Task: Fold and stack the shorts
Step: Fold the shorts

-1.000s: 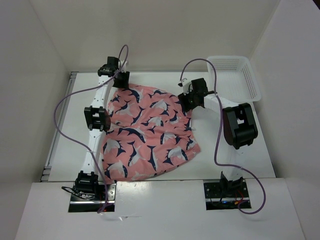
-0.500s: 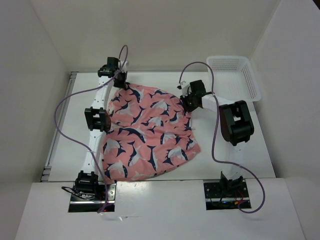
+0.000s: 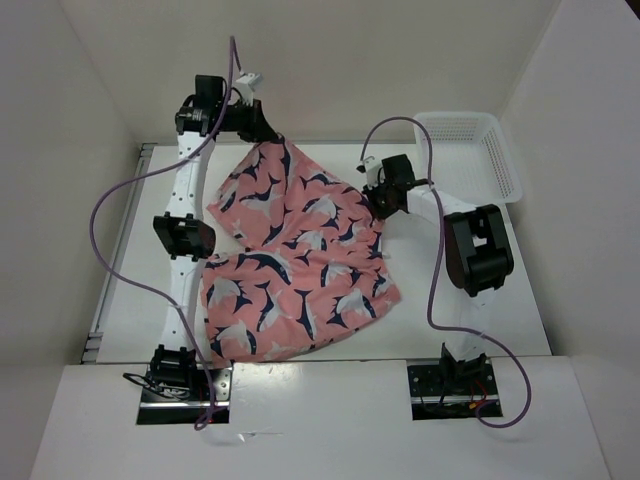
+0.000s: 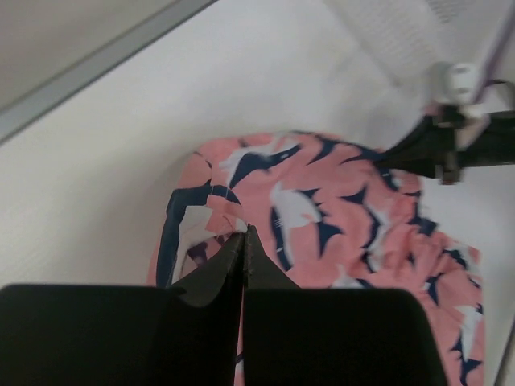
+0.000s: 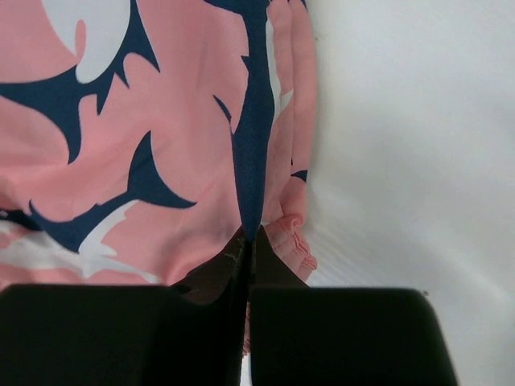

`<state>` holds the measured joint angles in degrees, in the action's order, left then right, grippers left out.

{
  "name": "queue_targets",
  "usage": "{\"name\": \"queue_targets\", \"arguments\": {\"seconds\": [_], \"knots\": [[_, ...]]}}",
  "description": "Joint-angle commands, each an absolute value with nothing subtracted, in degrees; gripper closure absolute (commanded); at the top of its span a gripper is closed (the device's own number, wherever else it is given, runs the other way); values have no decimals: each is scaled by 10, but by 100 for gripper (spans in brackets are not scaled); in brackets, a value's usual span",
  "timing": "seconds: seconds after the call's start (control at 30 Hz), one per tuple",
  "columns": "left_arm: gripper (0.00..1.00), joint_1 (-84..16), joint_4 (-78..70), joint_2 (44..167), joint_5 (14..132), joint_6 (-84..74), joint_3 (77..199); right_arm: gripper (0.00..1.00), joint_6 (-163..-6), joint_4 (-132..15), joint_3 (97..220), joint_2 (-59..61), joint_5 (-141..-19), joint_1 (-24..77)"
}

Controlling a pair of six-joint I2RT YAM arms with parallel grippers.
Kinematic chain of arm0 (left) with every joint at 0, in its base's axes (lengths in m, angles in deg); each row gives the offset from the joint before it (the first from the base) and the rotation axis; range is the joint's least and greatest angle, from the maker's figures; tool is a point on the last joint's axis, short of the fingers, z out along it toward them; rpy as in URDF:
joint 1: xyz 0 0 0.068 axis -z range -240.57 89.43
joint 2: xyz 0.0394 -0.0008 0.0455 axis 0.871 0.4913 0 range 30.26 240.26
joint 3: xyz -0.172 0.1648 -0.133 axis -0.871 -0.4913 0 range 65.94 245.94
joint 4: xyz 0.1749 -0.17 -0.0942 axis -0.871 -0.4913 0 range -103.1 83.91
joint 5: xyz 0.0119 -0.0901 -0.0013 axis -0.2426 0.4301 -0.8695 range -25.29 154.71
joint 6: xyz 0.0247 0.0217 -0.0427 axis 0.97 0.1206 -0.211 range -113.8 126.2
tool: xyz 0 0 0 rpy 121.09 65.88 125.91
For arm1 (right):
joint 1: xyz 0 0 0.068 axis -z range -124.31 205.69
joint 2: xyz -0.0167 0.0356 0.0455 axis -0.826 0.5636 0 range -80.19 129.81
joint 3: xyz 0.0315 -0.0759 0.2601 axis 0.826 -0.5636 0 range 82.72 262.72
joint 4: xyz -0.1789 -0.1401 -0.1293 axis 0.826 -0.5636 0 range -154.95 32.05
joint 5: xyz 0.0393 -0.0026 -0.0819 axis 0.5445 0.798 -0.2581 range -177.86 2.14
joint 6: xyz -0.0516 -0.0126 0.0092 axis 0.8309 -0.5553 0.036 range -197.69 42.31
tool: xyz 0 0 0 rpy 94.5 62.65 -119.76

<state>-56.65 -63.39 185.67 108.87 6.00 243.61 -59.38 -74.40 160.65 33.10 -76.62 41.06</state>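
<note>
The salmon-pink shorts [image 3: 300, 250] with navy-and-white fish shapes lie spread across the middle of the table. My left gripper [image 3: 272, 138] is shut on the shorts' far-left corner and holds it raised, so the cloth hangs in a peak. In the left wrist view the shut left gripper [image 4: 244, 229] pinches a bunched fold of the shorts [image 4: 338, 209]. My right gripper [image 3: 378, 205] is shut on the far-right edge of the shorts, low at the table. In the right wrist view the right gripper [image 5: 249, 235] clamps the shorts [image 5: 145, 145] at their navy-trimmed hem.
A white plastic mesh basket [image 3: 500, 150] stands at the back right corner of the table [image 3: 480, 310]. White walls enclose the table on the left, back and right. Purple cables loop over both arms.
Both grippers closed on the shorts. The left arm then rose and drew back, lifting the far-left corner off the table; the right gripper stayed about where it was.
</note>
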Motion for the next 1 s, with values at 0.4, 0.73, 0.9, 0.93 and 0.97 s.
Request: {"name": "queue_targets", "arguments": {"seconds": [0.4, 0.73, 0.9, 0.93, 0.97], "knots": [[100, -556, -427, 1924, 1129, 62, 2456, 100, -640, -827, 1606, 296, -752, 426], [100, -530, -483, 1966, 1021, 62, 2456, 100, -640, -808, 1616, 314, -745, 431], [100, -518, -517, 1820, 932, 62, 2336, 100, -650, -783, 1622, 301, -759, 431], [100, -518, -517, 1792, 932, 62, 2287, 100, -650, -776, 1616, 301, -759, 431], [100, -518, -517, 1764, 916, 62, 2167, 100, -650, -766, 1608, 292, -759, 431]]}}
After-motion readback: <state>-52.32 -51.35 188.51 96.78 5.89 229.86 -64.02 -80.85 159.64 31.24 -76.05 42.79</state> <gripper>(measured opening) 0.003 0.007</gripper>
